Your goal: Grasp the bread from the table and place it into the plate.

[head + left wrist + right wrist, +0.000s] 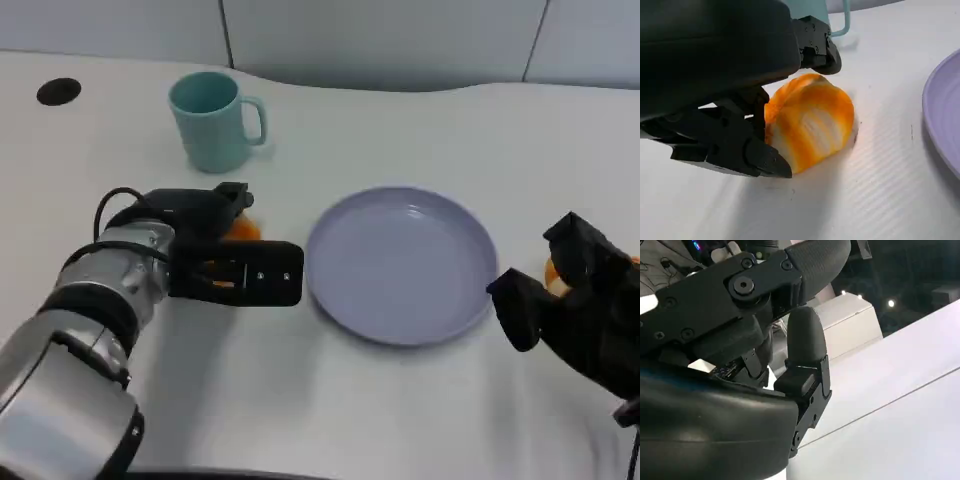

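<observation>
The bread [810, 122], an orange and white bun, lies on the white table just left of the lilac plate [400, 265]. In the head view a sliver of the bread [241, 228] shows under my left hand [225, 255]. My left hand's fingers [765, 157] close round it from both sides and touch it, while it still rests on the table. The plate rim [945, 125] is close by and nothing lies in the plate. My right hand [580, 315] hangs right of the plate, fingers apart, holding nothing; the right wrist view shows its bare fingers [805, 340].
A teal mug [213, 120] stands behind my left hand, its handle [842, 25] close to the fingers. A small orange thing [552, 270] peeks out beside my right hand. A black round mark [58, 91] sits at the far left of the table.
</observation>
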